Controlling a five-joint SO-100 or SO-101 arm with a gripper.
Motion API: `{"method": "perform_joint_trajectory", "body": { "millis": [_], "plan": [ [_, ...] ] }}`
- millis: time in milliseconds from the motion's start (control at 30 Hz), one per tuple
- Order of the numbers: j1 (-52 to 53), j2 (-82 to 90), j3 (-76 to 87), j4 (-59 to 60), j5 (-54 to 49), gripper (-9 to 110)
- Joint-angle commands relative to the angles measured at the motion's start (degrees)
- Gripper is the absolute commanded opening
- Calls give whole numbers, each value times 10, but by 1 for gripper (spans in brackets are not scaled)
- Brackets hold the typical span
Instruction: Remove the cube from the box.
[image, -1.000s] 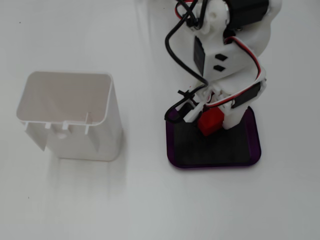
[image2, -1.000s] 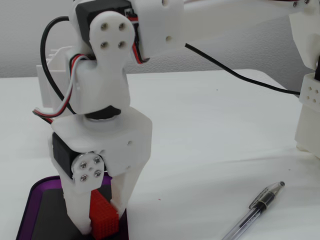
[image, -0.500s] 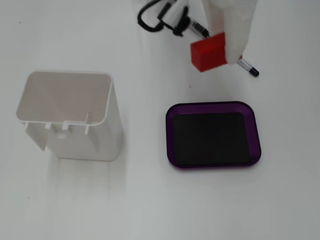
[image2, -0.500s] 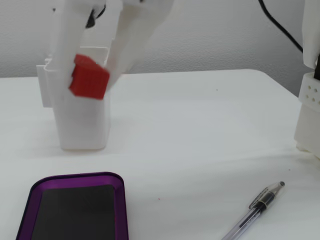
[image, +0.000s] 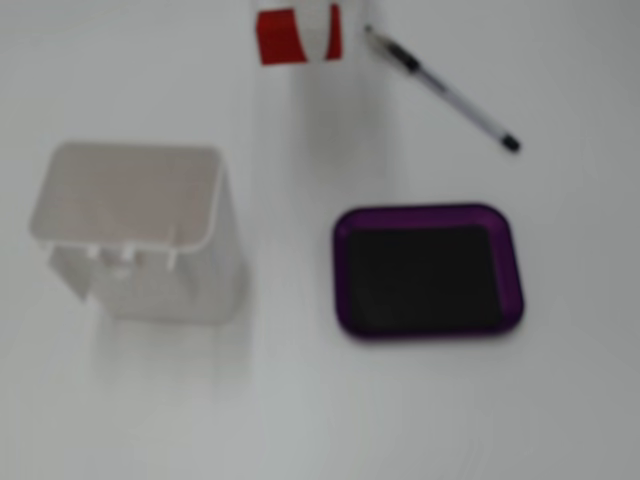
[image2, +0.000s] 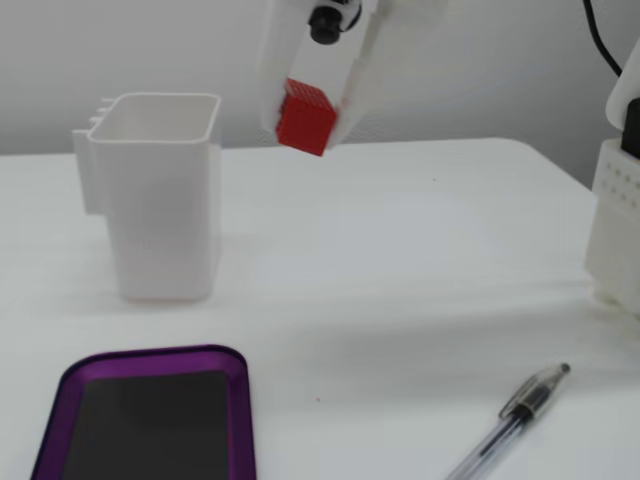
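Red cube (image2: 305, 117) sits pinched between the white gripper (image2: 308, 118) jaws, clamped on both sides and hanging in the air above the table (image2: 420, 260). Purple box (image2: 150, 412) lies well apart, its black floor bare; white bin (image2: 160, 195) and pen (image2: 510, 420) flank it.

white bin (image: 140, 230) left, table (image: 300, 400) centre open

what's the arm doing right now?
The gripper holds the red cube in the air, between its white fingers, above the table. The purple box sits empty, so the cube is already out. The white bin and a pen lie untouched nearby.
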Motion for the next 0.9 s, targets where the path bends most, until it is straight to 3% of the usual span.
{"method": "perform_joint_trajectory", "body": {
  "millis": [0,200,367,733,867],
  "plan": [
    [8,127,197,-106,-4,-1],
    [8,224,457,-285,-4,-1],
    [1,231,572,-367,-4,-1],
    [-100,225,607,-417,-4,0],
    [-98,228,607,-416,-4,8]
  ]
}}
